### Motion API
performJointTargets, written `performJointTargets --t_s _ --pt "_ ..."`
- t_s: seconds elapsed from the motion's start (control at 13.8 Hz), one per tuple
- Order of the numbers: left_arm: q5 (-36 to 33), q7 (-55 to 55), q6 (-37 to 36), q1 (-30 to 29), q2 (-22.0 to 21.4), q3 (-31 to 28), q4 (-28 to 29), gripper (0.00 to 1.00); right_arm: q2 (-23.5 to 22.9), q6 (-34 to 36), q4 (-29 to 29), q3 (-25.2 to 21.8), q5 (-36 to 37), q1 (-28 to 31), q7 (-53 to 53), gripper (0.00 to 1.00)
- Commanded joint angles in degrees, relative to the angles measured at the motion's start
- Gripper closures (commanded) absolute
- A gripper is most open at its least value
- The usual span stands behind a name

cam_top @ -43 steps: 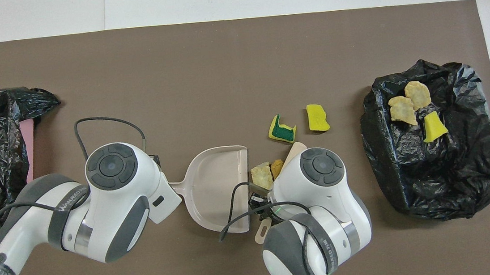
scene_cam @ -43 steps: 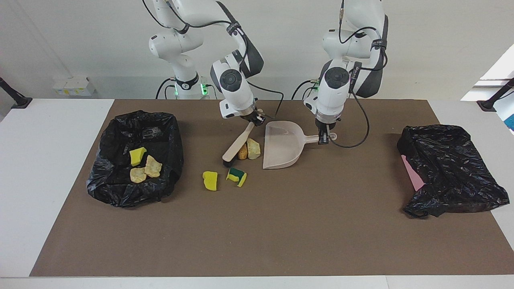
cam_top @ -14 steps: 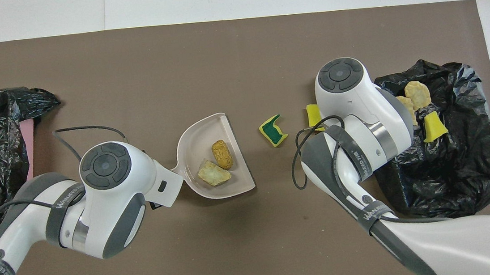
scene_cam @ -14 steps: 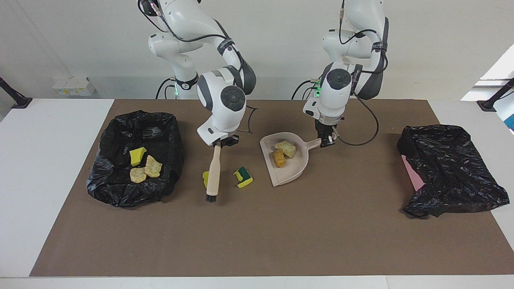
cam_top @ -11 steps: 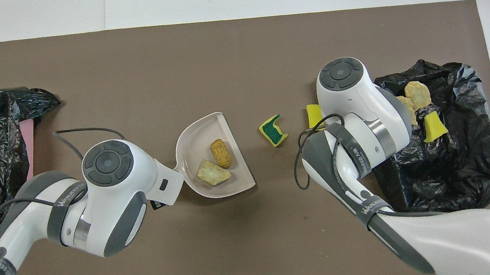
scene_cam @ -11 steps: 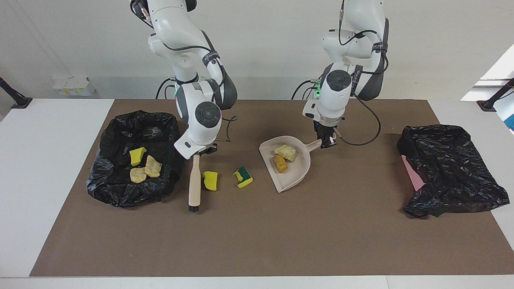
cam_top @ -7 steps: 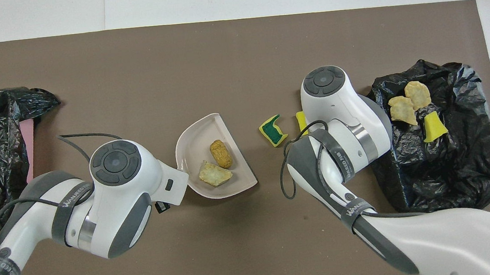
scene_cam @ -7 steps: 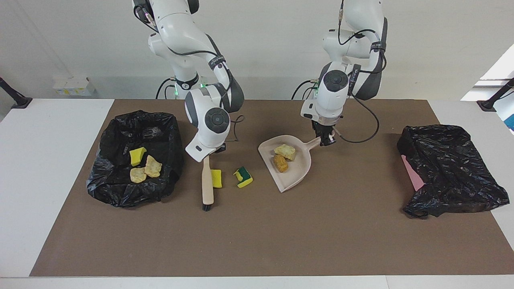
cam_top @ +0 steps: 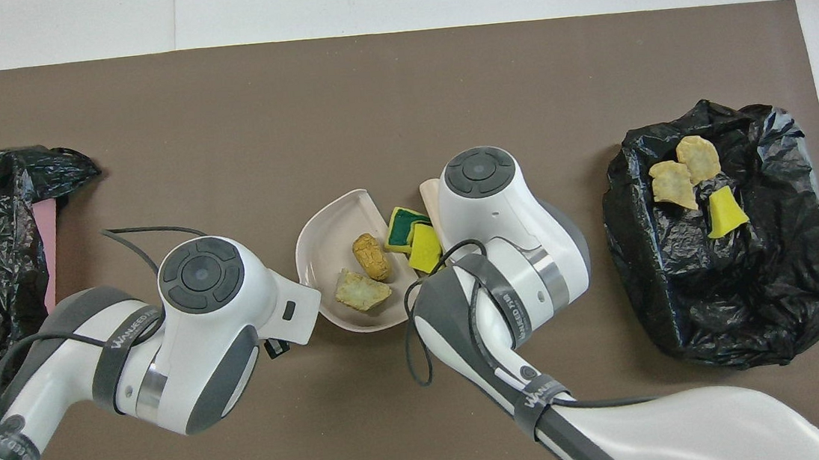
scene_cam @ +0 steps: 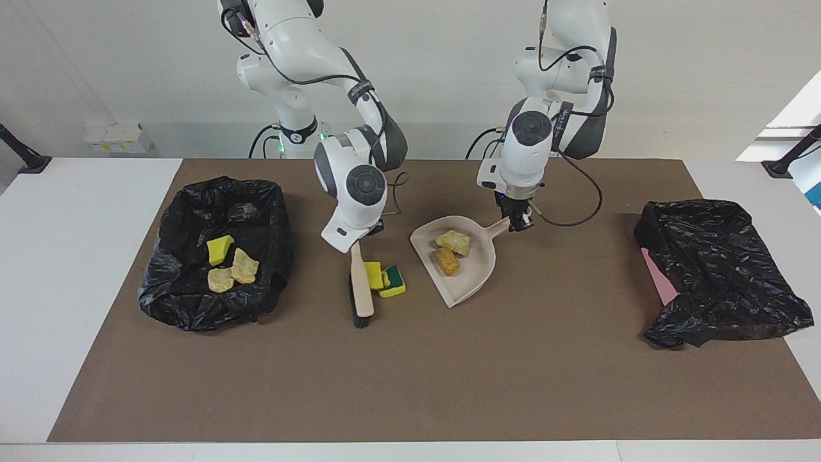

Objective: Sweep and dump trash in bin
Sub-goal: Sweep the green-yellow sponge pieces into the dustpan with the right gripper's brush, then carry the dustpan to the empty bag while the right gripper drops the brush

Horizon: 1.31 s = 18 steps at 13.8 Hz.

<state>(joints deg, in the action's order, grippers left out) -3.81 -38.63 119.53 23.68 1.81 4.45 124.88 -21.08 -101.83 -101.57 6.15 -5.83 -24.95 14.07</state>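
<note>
My right gripper (scene_cam: 364, 232) is shut on a beige brush (scene_cam: 361, 289) whose black bristles touch the mat. The brush presses a yellow sponge bit (scene_cam: 374, 274) against the yellow-green sponge (scene_cam: 392, 280), just beside the mouth of the beige dustpan (scene_cam: 478, 273). My left gripper (scene_cam: 518, 221) is shut on the dustpan's handle. The pan holds a beige chunk (scene_cam: 453, 242) and a brown lump (scene_cam: 447, 261). In the overhead view the two sponges (cam_top: 414, 237) lie at the pan's (cam_top: 323, 234) edge. The black-lined bin (scene_cam: 192, 205) holds a yellow sponge bit (scene_cam: 220, 249) and two beige chunks (scene_cam: 232, 272).
The bin stands at the right arm's end of the brown mat. A second crumpled black bag (scene_cam: 718, 276) with a pink edge (scene_cam: 657, 276) lies at the left arm's end. Open mat lies farther from the robots than the pan.
My right arm swept the brush toward the dustpan, pushing the yellow bit into the yellow-green sponge and both up to the pan's mouth. The left arm turned the pan slightly toward them.
</note>
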Motion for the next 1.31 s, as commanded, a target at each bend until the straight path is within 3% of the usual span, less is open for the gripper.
performJointTargets --t_s 0.0,0.51,0.87,1.23 --pt "-1.1 1.9 2.3 2.0 0.4 -0.2 0.8 1.00 1.2 -2.7 -2.0 0.0 -6.3 -2.4 -2.4 1.00" --pt "-0.9 -3.5 5.1 -1.7 1.7 -0.3 -0.1 1.00 2.8 -1.6 -2.0 1.4 -7.6 -8.0 9.5 1.00" --pt "-0.2 -11.3 7.1 -7.1 2.7 -0.2 -0.2 1.00 6.7 2.9 -2.1 1.4 -7.6 -8.2 13.5 1.00" --pt "2.9 -18.1 9.3 -10.8 3.5 -0.3 -0.6 1.00 11.7 2.2 -5.0 1.2 -7.5 -6.5 13.4 1.00"
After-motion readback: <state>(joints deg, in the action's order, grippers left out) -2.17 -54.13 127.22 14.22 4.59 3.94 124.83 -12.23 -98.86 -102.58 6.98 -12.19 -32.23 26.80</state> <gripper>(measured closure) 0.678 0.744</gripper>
